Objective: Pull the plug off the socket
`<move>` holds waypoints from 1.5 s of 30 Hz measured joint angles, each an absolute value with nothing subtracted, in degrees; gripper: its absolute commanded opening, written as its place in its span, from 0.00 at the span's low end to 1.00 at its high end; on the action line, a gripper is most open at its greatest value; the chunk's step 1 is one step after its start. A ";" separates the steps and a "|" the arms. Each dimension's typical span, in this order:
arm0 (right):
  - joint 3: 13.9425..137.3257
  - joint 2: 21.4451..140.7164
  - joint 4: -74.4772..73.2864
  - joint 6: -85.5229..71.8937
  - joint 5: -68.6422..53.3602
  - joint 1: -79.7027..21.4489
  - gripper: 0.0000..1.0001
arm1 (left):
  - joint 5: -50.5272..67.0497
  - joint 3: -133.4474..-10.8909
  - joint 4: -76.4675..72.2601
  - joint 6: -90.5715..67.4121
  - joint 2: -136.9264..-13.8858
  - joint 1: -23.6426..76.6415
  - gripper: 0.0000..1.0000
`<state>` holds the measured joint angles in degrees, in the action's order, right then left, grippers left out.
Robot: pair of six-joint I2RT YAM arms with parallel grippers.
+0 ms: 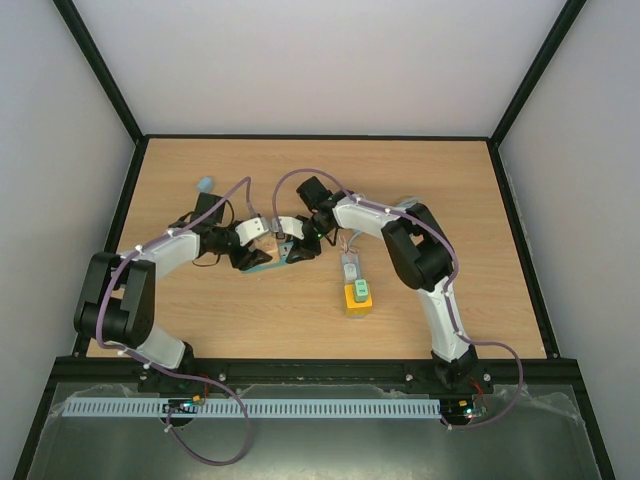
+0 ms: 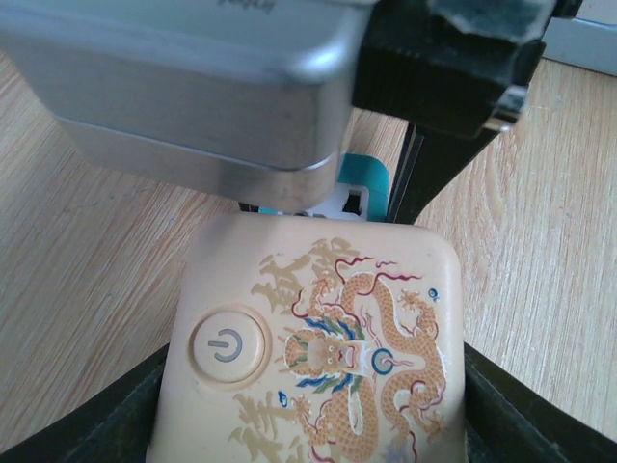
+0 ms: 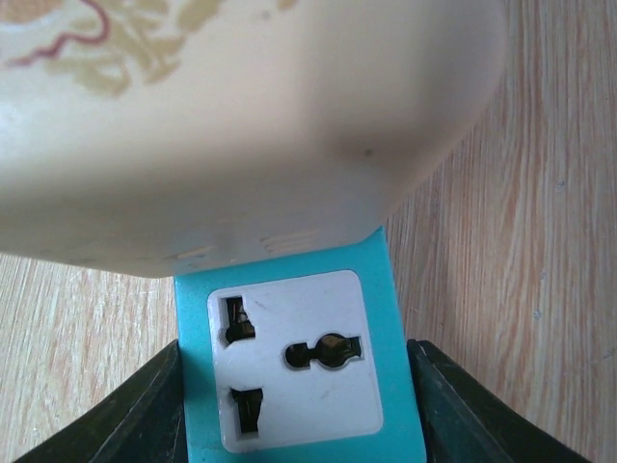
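The left fingers (image 2: 87,424) are clamping the cream plug (image 2: 318,357). The right fingers (image 3: 135,415) are gripping the teal socket (image 3: 294,362) near the table (image 1: 250,320) centre. Plug and socket are touching and apparently mated, so separation is remaining.

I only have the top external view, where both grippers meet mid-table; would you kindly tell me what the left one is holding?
Observer: The left gripper clamps a cream plug bearing a dragon print.
Operator: And the right one?
Observer: The right gripper clamps a teal socket; its white face has empty holes.
Operator: Are plug and socket apart?
Observer: Not visibly; the right wrist view shows no gap between the plug's body and the socket.
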<state>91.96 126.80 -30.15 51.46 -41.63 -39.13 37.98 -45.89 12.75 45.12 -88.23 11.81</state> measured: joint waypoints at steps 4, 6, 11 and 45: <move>91.96 126.82 -30.20 51.44 -41.67 -39.16 0.18 | 38.74 -45.89 12.82 44.38 -88.23 11.20 0.42; 91.94 126.87 -30.17 51.44 -41.69 -39.24 0.18 | 39.05 -45.89 13.02 44.27 -88.23 10.90 0.42; 91.96 126.87 -30.15 51.44 -41.69 -39.40 0.16 | 39.16 -45.87 13.54 44.58 -88.03 10.79 0.42; 92.09 127.31 -29.28 50.74 -42.96 -40.16 0.14 | 38.92 -43.86 15.81 46.50 -84.09 8.93 0.37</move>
<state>92.09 127.31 -29.28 50.74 -42.96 -40.16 38.92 -43.86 15.81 46.50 -84.09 8.93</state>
